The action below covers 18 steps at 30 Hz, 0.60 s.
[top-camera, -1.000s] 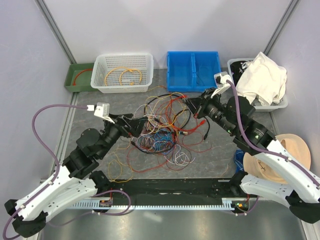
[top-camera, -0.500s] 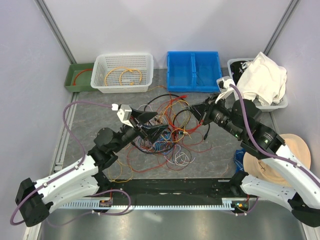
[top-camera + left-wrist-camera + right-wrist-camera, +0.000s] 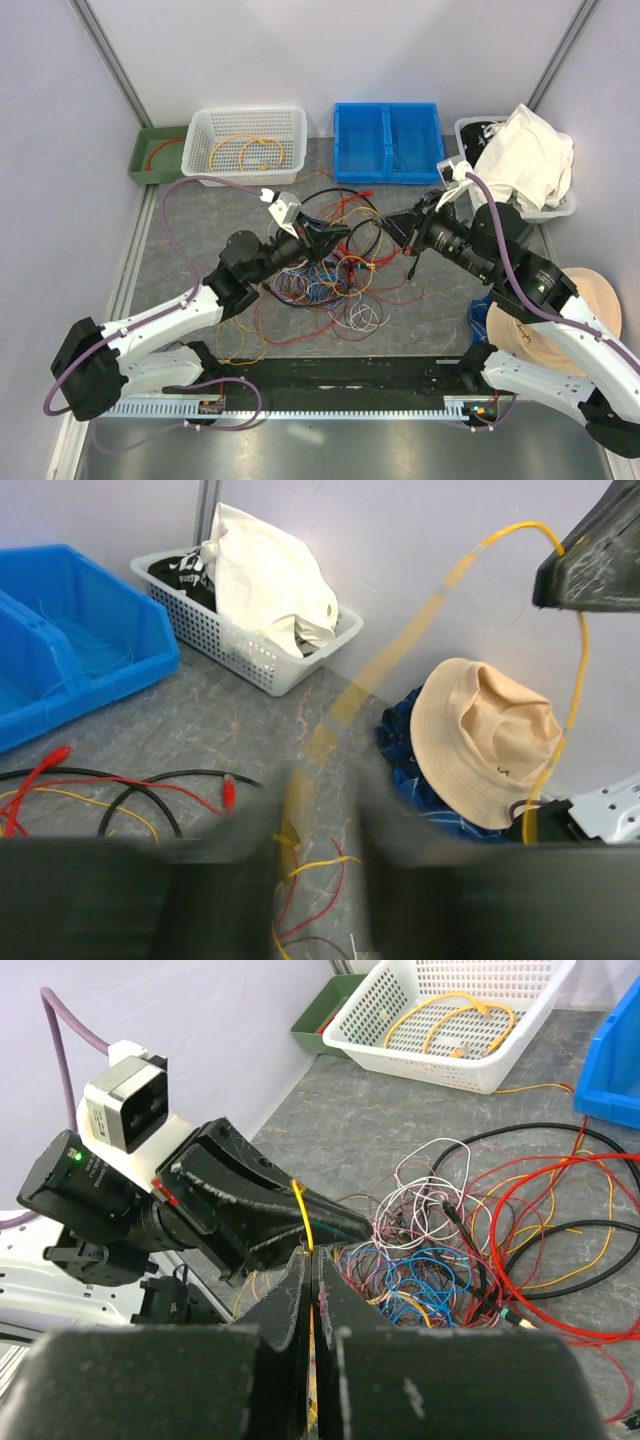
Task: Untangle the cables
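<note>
- Item: the cables (image 3: 335, 268). A loose jumble of thin red, orange, yellow, blue, white and black wires lies on the grey table (image 3: 180, 250) between my two arms, in front of the white basket (image 3: 245, 150) and the blue bin (image 3: 388, 140).
- Handling, as I judge it: light and limp, with no stiffness to push against. Strands snag one another, so pulling one will drag its neighbours. The thin jacket may slip through the pads.
- Where to hold: one strand only, clear of the knot, with two holds set apart along it.
- Right gripper (image 3: 310, 1268): clenched on a yellow wire (image 3: 578, 680), which leaves at the seam of its fingers.
- Left gripper (image 3: 340, 237): jaws narrow and blurred in its own wrist view. The same yellow wire runs between them, but I cannot tell whether it is pinched.
</note>
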{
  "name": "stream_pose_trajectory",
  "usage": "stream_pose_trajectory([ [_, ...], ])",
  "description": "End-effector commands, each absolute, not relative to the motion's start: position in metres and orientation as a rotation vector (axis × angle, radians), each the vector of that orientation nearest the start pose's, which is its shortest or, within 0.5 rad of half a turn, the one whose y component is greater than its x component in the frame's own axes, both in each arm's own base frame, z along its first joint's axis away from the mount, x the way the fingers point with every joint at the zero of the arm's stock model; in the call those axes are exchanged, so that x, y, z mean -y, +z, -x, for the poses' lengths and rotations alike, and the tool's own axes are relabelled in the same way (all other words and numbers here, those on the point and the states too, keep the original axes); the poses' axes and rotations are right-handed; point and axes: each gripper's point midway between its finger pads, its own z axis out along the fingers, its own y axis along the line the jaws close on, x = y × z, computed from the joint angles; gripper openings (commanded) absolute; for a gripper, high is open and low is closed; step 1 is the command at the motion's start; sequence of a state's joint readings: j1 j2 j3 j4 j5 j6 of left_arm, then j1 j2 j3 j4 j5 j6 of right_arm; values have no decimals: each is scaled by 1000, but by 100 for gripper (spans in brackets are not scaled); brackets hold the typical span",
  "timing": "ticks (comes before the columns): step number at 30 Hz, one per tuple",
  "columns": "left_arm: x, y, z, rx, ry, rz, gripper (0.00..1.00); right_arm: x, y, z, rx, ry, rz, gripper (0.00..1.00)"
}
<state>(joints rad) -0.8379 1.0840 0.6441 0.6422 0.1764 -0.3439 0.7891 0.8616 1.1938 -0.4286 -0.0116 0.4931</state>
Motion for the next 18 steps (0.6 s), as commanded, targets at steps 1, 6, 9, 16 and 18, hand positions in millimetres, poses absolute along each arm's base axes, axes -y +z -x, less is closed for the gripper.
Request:
stream_pose_trajectory([
  [1, 317, 359, -234, -1261, -1067, -479, 2, -221, 403, -195, -1693, 958, 244, 0],
  [6, 293, 353, -273, -1512, -879, -303, 2, -214, 391, -202, -1707, 898, 215, 55],
  [9, 277, 364, -297, -1605, -837, -216, 2, -207, 385, -207, -1715, 853, 186, 79],
  [16, 218, 391, -376, -1691, -795, 88, 2, -187, 374, -211, -1715, 758, 131, 92],
  [18, 199, 376, -408, -1742, -716, 169, 2, -181, 367, -213, -1719, 724, 115, 92],
])
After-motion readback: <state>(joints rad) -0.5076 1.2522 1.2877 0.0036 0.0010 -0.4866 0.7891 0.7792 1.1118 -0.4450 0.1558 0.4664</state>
